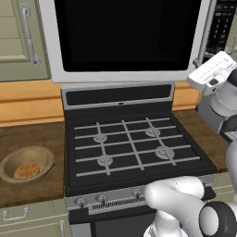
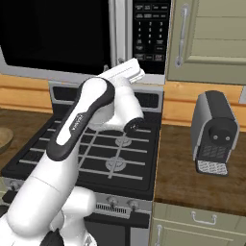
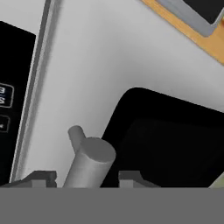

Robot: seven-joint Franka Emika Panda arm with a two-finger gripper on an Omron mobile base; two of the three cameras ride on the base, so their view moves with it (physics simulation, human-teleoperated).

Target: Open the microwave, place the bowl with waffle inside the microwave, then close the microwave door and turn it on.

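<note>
Microwave (image 1: 125, 39) hangs above the black gas stove (image 1: 134, 148), its door (image 1: 127, 34) w/ black glass window looking shut or nearly so, flush w/ the frame in both base views. Keypad panel (image 2: 151, 33) sits at the microwave's right. Arm reaches up toward the door's right edge; gripper (image 3: 81, 180) is right at the bottom end of the vertical silver bar handle (image 3: 89, 164). In hand view the 2 dark fingertips (image 3: 41, 178) stand apart, 1 on each side of the handle, w/ the bar between them; can't tell if they're touching it. White hand housing (image 1: 210, 71) shows at right edge in left base view, overlapping the door's lower right corner. Bowl (image 1: 25, 163) w/ waffle (image 1: 27, 170) in it rests on the wood counter (image 1: 32, 139) left of the stove, well apart from the gripper. Grey coffee machine (image 2: 214, 132) stands on counter right of the stove. Beige cabinet doors (image 2: 211, 38) flank the microwave.
</note>
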